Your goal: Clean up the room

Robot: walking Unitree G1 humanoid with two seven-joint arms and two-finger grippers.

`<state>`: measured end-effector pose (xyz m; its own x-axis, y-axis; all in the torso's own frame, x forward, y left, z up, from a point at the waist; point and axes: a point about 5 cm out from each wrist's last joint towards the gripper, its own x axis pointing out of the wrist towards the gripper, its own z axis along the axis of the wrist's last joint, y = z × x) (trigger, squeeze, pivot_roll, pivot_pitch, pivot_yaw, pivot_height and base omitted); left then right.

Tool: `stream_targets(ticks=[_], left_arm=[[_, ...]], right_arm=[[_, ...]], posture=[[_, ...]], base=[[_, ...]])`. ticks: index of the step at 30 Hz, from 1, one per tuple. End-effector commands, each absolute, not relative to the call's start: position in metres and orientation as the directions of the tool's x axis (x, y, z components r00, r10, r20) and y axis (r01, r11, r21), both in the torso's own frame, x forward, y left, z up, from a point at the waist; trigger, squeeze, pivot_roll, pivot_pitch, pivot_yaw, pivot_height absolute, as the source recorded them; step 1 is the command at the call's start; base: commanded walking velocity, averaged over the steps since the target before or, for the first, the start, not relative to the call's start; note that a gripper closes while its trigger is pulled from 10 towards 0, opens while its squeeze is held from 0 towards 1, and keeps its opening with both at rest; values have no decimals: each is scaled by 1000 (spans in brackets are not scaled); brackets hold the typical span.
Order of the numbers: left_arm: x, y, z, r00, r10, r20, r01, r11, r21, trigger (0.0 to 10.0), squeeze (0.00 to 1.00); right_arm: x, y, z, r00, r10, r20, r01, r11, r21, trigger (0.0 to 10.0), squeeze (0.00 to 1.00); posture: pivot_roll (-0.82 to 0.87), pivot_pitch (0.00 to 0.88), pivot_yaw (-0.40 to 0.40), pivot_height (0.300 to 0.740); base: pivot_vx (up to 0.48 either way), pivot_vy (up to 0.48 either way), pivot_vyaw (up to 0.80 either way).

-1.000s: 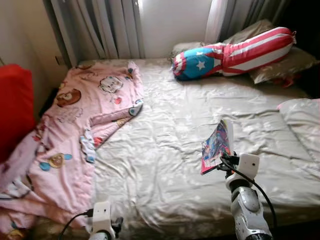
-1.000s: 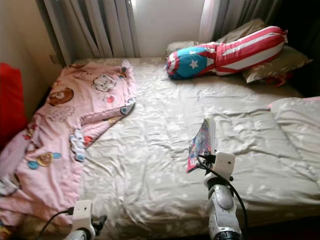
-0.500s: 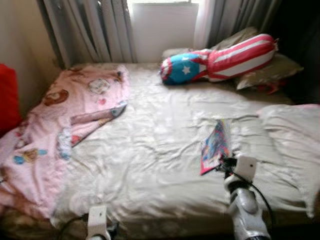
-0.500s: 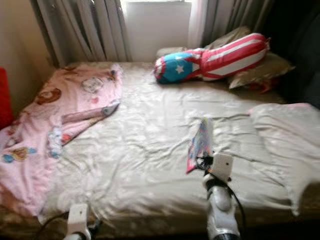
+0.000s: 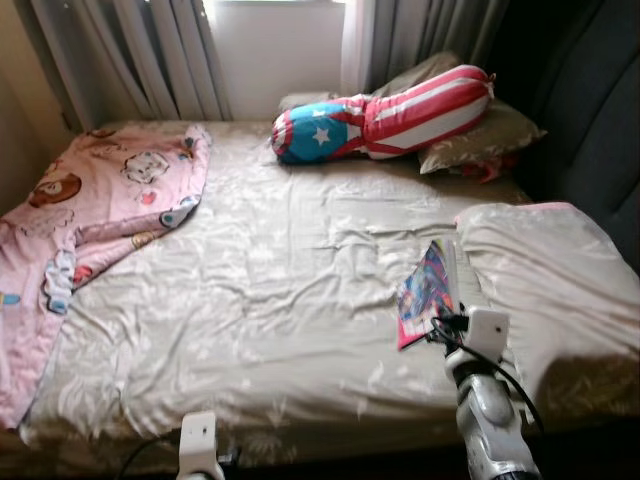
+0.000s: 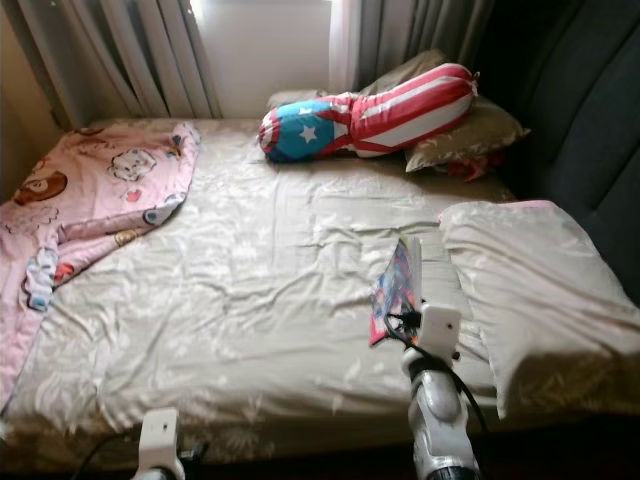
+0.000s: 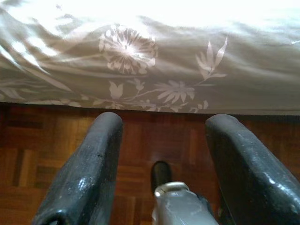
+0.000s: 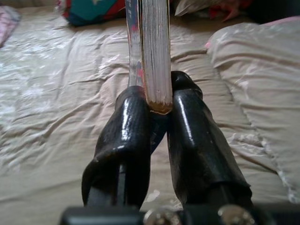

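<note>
Our right gripper (image 8: pixel 158 122), arm raised over the beige-sheeted bed (image 5: pixel 270 300), clamped a thin colourful paperback book (image 5: pixel 428 292) upright, while our left gripper (image 7: pixel 161 164) hung low with fingers spread, holding nothing.

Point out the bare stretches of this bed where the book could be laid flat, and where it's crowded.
Widest free patch: the beige sheet between the pink cartoon blanket and the right tool, shut on the colourful book. A narrower strip lies between the book and the star-and-stripe bolster cushion. Crowded: the head end with cushions, and the right side under the large pale pillow.
</note>
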<state>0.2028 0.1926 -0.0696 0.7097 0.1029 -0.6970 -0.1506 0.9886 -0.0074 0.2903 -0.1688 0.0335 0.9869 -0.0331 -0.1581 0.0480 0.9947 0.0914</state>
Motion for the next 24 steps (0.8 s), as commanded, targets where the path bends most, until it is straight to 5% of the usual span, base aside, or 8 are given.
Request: stream_targets(ticks=[1, 24], left_arm=[[201, 196, -70, 706, 119, -698, -166, 986, 0, 10000, 0], [198, 198, -72, 702, 72, -709, -120, 993, -18, 10000, 0]], right_arm=[[295, -168, 43, 993, -29, -112, 38, 996, 85, 10000, 0], [297, -169, 41, 991, -45, -127, 55, 996, 74, 10000, 0]], posture=[[-62, 0, 9, 740], [-66, 0, 18, 740]], base=[[0, 0, 0], [227, 0, 120]])
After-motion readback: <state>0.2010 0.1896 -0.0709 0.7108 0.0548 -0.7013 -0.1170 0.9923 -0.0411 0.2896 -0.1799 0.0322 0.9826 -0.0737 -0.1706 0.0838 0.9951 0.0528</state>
